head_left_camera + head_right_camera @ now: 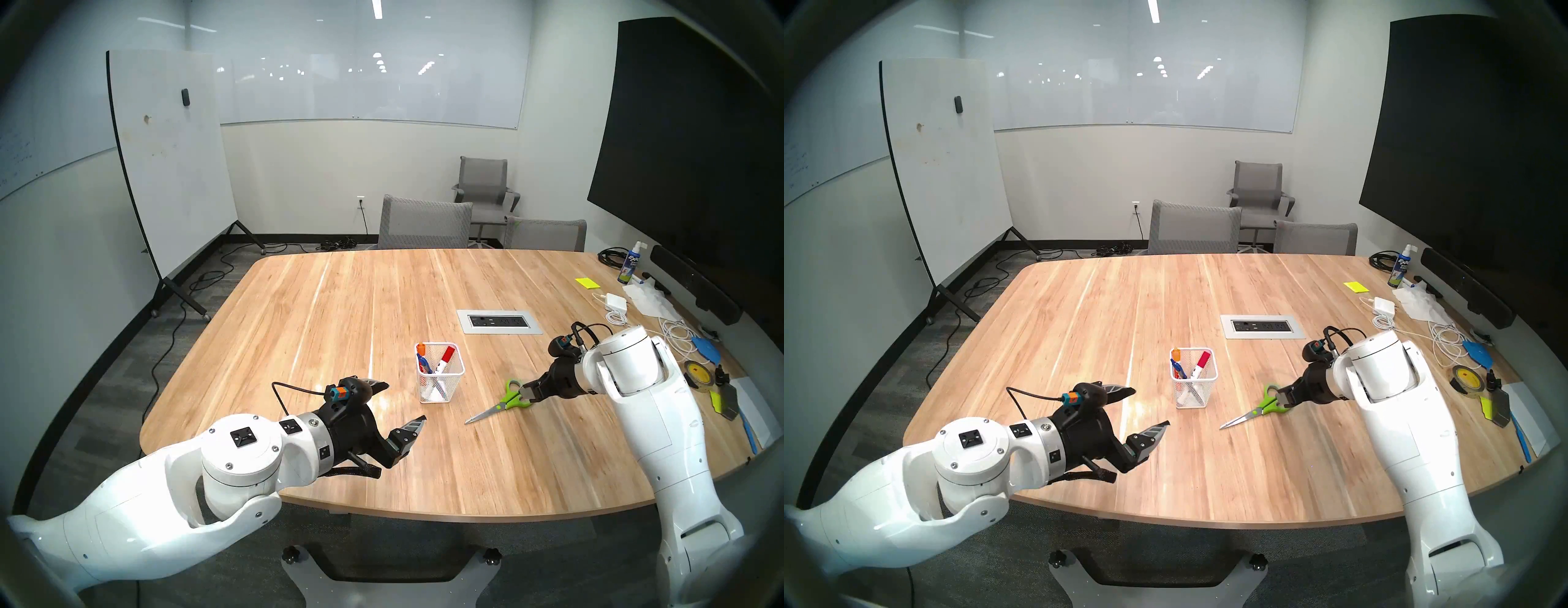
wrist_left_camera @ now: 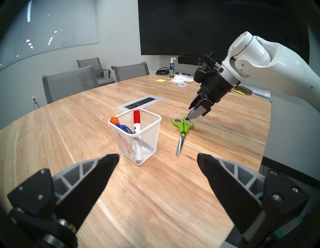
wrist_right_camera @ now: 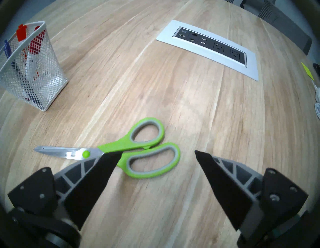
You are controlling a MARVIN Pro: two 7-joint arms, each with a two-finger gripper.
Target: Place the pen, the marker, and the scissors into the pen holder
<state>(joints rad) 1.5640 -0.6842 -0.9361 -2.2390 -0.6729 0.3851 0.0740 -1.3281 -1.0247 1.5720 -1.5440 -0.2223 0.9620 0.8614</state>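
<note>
Head view: the pen holder already stands loaded with the pen and a red-capped marker; the scissors lie flat on the worktop to the holder's right.

Left wrist view: the left gripper hangs spread and empty short of the holder.

Right wrist view: the right gripper, fingers wide apart and holding nothing, hovers over the green handles. Only the scissors remain.

"EXPO" on the blue-and-white spray bottle at the table's far edge, other lettering too small to read

Glossy wood table, white wire-mesh pen holder, plastic-handled, metal-bladed scissors.
</note>
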